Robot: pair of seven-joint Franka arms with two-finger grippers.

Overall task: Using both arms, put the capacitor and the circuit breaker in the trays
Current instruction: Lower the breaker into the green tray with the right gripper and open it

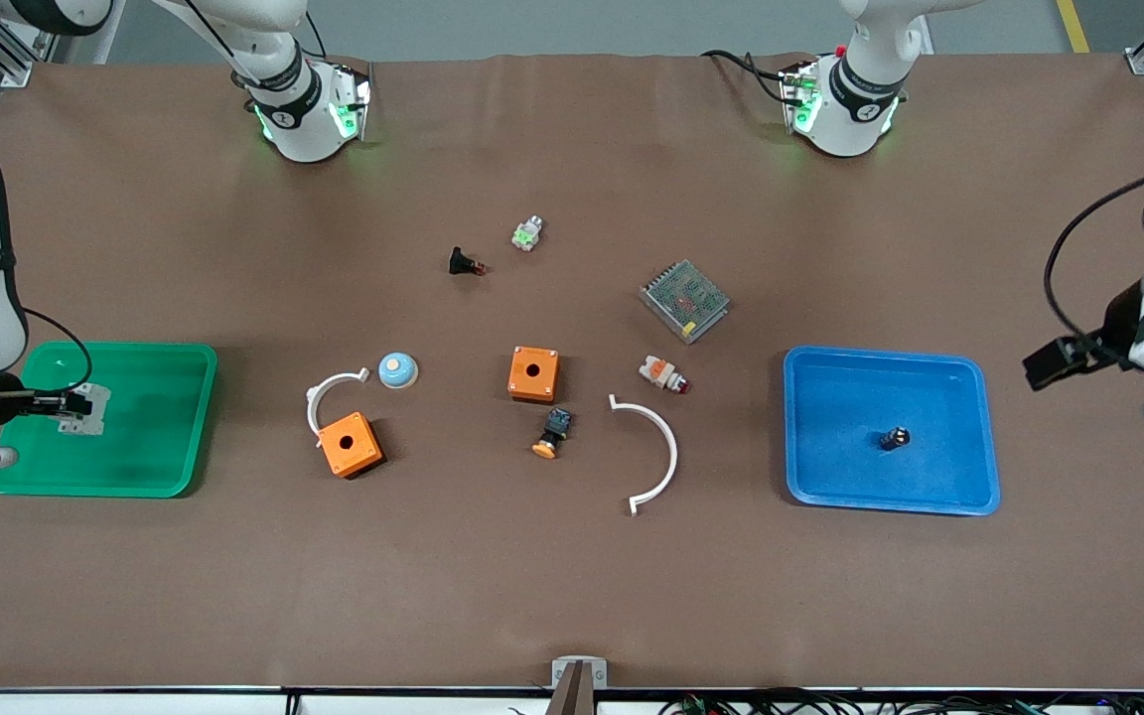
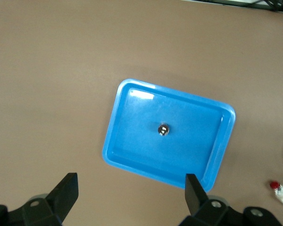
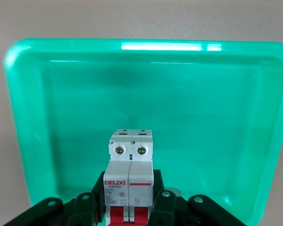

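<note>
Holding the circuit breaker (image 3: 130, 181) clamped over the green tray (image 1: 175, 417), right gripper (image 1: 71, 404) should lower first, then release; capacitor (image 1: 894, 438) sits in blue tray (image 1: 974, 437), left gripper (image 2: 132, 190) spread wide, moving away.

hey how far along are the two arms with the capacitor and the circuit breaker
Done: the capacitor lies in the blue tray, and the left gripper is up above it, jaws open and empty. In hand: the right gripper holds the circuit breaker over the green tray. Left: releasing it there.
</note>
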